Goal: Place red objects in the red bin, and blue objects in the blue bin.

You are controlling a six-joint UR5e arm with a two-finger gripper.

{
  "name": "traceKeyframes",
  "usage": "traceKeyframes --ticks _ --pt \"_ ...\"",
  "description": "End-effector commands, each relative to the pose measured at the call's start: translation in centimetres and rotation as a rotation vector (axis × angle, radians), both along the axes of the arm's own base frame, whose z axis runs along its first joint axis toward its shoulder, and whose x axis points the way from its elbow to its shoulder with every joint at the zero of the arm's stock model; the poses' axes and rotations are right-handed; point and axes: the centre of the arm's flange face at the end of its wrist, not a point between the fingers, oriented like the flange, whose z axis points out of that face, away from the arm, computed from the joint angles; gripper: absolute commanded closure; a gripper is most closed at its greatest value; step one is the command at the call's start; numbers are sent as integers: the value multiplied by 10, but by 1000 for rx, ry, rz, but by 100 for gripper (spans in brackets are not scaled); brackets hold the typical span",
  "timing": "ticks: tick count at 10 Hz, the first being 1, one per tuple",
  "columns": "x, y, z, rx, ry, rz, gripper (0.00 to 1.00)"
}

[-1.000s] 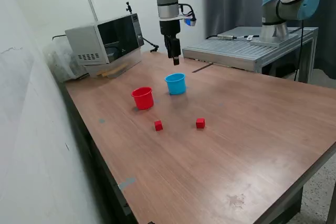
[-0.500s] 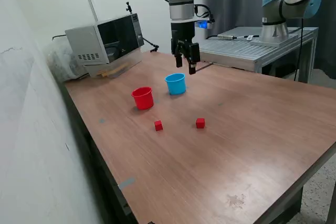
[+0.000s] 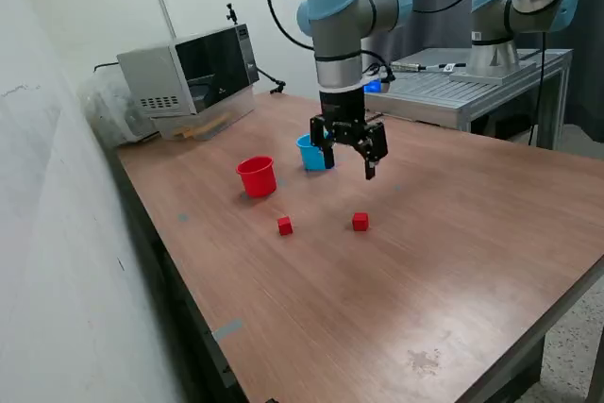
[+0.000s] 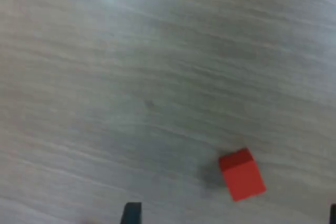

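Note:
Two tiny red cubes lie on the wooden table (image 3: 453, 261), one (image 3: 285, 226) toward the exterior view's left and one (image 3: 360, 222) toward its right. The red cup (image 3: 257, 176) stands upright behind them. The light blue cup (image 3: 310, 154) stands beside it, partly hidden by my gripper. My gripper (image 3: 350, 165) is open and empty, hanging above the table just behind the right-hand cube. In the wrist view that red cube (image 4: 241, 174) lies between my dark fingertips (image 4: 131, 214), with the gripper (image 4: 232, 216) well above it. No blue cubes are in view.
A grey microwave-like box (image 3: 189, 73) stands at the table's back left. A second robot arm (image 3: 524, 7) and a metal platform (image 3: 453, 92) are behind the table. A wall runs along the exterior view's left. The table's front edge is near.
My gripper has moved from above the blue cup toward the exterior view's right and down, closer to the right-hand red cube, and has turned about its axis.

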Motion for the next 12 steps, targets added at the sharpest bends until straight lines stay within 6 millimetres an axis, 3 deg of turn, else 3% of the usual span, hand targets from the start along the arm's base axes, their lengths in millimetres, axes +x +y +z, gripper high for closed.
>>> traceKeyframes --ticks 1,3,12 --pt "-3 -4 -23 6 -31 152 0" --pt "-9 -4 -44 7 -47 215 0" --pt "-23 -11 -87 -34 -70 252 0"
